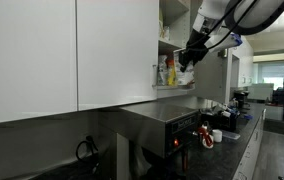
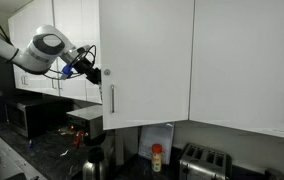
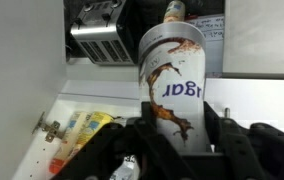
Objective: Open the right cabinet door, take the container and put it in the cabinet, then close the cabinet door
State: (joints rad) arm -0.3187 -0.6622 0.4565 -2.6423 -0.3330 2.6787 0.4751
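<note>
Got my gripper [image 3: 177, 122] about half closed, clamped on the container [image 3: 172, 80], right above the cabinet [image 1: 165, 35] shelf by the yellow packets [image 3: 82, 128].

Dark countertop [image 1: 240, 135], steel appliance [image 1: 162, 120], bright far windows [image 1: 278, 74]

In the wrist view my tool [image 3: 179, 125] covers the lower part of the container [image 3: 172, 70], whose label print I can read as "ugar", and the yellow items [image 3: 87, 130] near it are blurred past naming. In an exterior view the right cabinet door [image 2: 147, 60] hides my tool's tips and most of the container. In an exterior view my tool [image 1: 189, 58] is a small dark blur, I cannot pick the container out of it, and my arm [image 1: 227, 15] runs off the top edge
</note>
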